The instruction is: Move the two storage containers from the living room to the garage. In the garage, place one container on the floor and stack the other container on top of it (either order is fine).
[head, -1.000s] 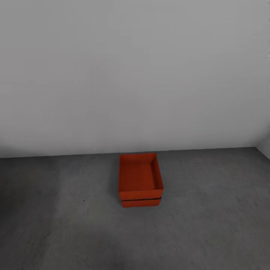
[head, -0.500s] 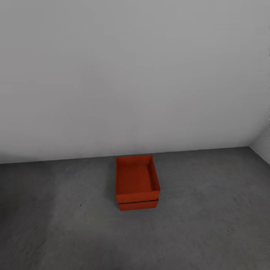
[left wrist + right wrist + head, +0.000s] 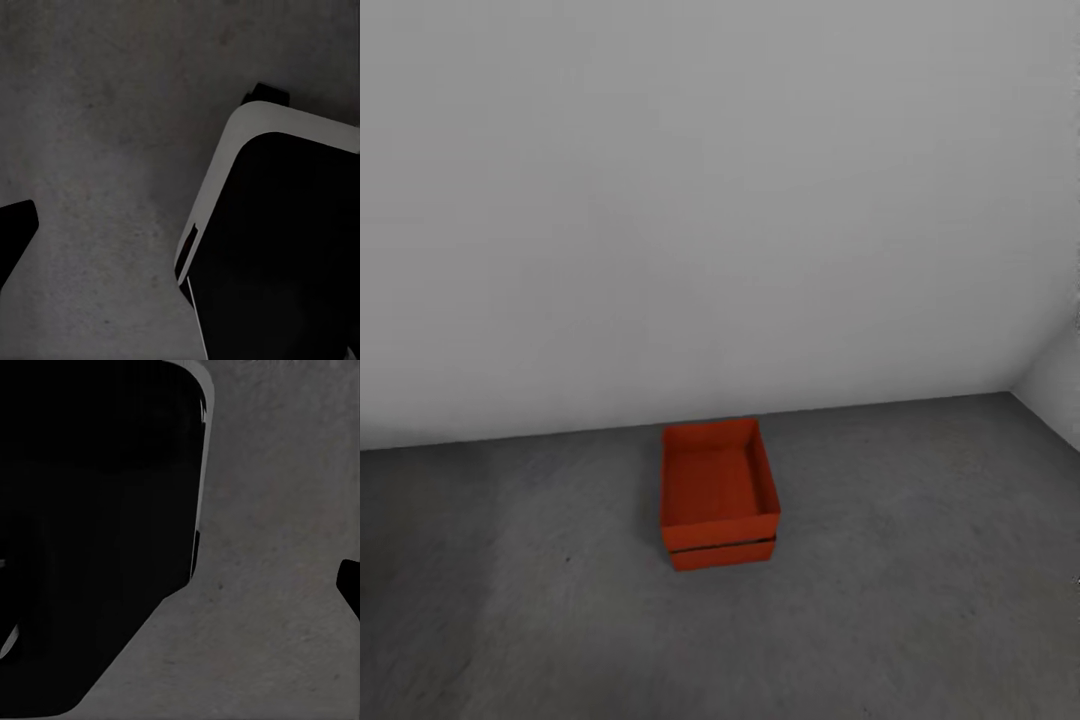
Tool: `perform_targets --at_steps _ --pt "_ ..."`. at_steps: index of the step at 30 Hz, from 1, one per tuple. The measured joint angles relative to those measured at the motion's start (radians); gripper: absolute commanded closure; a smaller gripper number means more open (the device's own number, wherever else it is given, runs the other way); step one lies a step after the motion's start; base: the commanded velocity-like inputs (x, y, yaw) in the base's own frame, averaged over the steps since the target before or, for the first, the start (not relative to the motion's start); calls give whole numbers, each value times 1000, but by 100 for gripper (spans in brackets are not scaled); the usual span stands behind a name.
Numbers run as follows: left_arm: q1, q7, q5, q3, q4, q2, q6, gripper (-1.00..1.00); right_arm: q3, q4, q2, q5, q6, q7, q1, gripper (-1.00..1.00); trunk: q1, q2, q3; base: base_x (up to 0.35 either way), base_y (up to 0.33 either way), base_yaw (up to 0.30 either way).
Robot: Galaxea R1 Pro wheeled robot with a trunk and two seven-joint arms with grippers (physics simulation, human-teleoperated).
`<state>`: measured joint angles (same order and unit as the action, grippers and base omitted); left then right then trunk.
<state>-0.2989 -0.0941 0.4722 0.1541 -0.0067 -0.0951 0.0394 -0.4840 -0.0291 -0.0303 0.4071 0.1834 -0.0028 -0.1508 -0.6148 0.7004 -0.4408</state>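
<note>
**Two bins stacked on the garage floor**

In the left wrist view a dark pincer fingertip (image 3: 15, 236) shows at the frame's left edge over grey concrete; in the right wrist view another fingertip (image 3: 350, 585) sits at the right edge. Whether either pincer is spread or pressed together cannot be told. In the head view, lower centre, the upper storage container (image 3: 718, 482) sits on the lower storage container (image 3: 723, 554), its inside bare, on the floor (image 3: 910, 560) near the white wall (image 3: 710, 200).

My right wrist camera looks down at the floor (image 3: 262, 607), which is dark grey with little spots. A big black part of my body (image 3: 90, 525) with a thin pale edge covers one side.
</note>
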Motion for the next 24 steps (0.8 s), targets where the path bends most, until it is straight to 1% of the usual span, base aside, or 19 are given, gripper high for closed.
perform_targets --at_steps 8,24 --pt "-1 0 0 0 0 0 0 -100 0 -1 2 1 -1 0 1 -100 0 0 13 0 0 -62" --pt "0 0 0 0 0 0 0 -100 0 -1 1 2 0 -1 1 -100 0 0 38 0 0 -4"
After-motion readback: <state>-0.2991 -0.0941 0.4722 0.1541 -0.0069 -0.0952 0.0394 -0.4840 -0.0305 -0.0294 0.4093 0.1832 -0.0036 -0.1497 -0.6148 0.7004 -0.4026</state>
